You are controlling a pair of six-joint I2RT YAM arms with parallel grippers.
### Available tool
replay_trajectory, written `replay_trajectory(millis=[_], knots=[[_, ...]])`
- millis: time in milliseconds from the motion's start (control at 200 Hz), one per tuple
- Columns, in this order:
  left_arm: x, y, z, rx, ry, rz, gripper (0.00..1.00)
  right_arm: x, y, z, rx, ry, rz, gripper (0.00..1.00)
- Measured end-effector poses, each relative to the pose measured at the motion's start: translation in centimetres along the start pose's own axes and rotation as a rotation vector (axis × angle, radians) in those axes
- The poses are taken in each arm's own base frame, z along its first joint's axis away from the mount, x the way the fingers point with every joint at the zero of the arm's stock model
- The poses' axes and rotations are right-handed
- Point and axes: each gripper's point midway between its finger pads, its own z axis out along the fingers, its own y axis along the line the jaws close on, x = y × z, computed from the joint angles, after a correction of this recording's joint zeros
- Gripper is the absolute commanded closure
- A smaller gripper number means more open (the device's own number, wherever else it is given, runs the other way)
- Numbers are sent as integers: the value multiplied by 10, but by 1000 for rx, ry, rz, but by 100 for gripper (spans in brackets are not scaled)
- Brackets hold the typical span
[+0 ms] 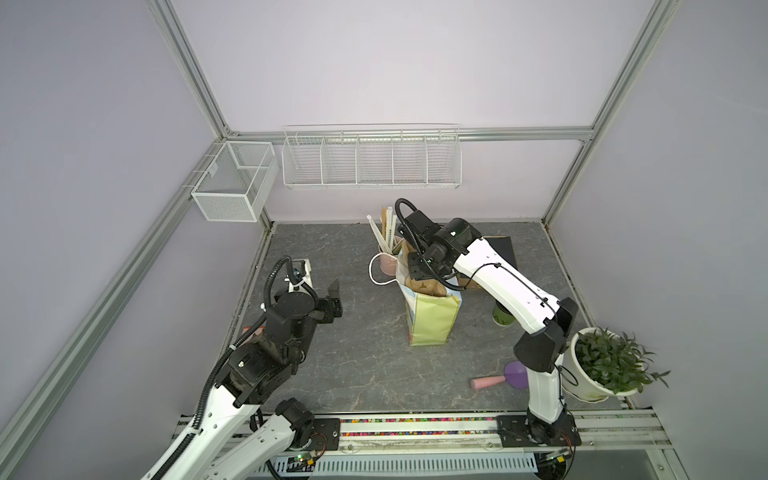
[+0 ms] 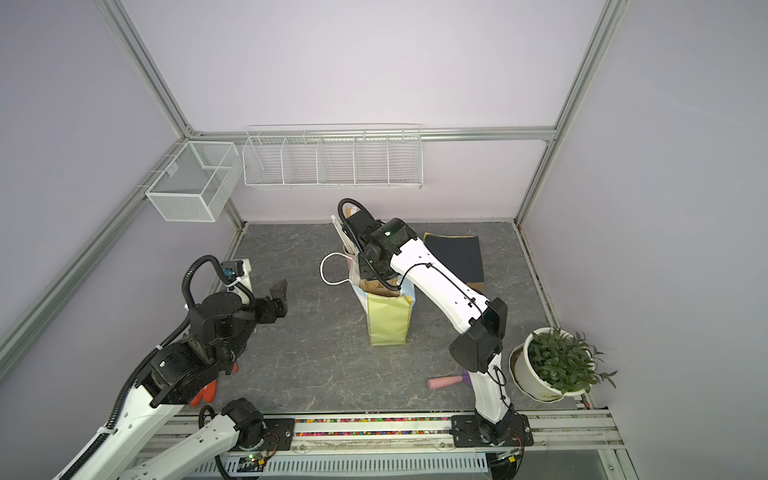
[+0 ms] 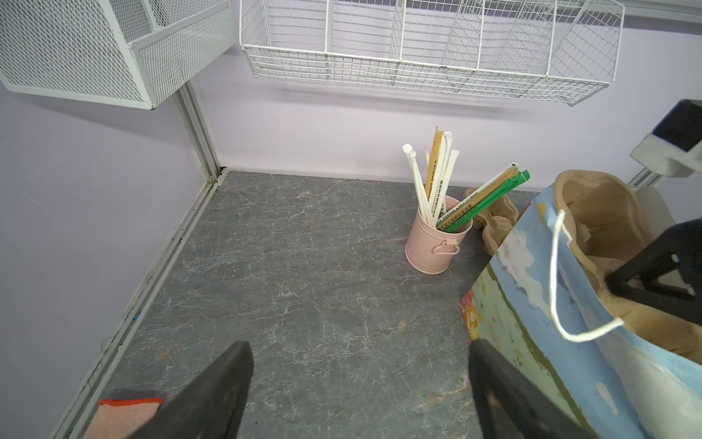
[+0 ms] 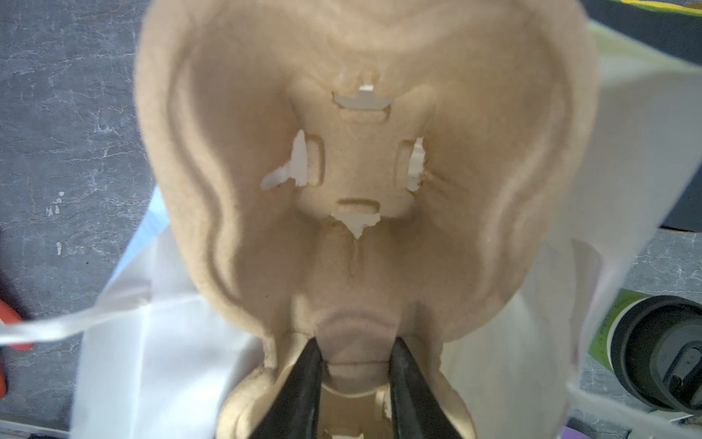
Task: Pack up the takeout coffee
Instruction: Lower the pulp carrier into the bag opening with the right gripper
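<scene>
Green takeout coffee (image 1: 502,319) is seen in a top view on the desk (image 1: 332,374), beside the paper bag (image 1: 432,320). Left fingers (image 3: 212,391) are shown spread in the left wrist view. A pulp cup carrier (image 4: 361,171) is pinched by right fingers (image 4: 300,387) in the right wrist view.

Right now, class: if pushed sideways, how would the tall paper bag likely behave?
Probably tips: the paper bag stands tall on a small base. Its thin walls look floppy and may buckle. The pulp tray in its mouth likely adds little weight.
</scene>
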Motion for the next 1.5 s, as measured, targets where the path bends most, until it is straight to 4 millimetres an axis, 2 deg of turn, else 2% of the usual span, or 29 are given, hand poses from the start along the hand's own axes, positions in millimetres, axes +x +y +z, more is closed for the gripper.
replay_trajectory(millis=[200, 775, 1169, 1499], knots=[[0, -1, 0, 2, 2, 1, 11, 2, -2, -1, -2, -2, 5, 68], [3, -3, 3, 7, 14, 9, 10, -4, -15, -50, -26, -56, 1, 67], [4, -4, 4, 9, 21, 13, 10, 4, -20, -50, -13, -23, -32, 67], [5, -4, 4, 9, 23, 15, 10, 5, -28, -38, 13, 1, -40, 67]])
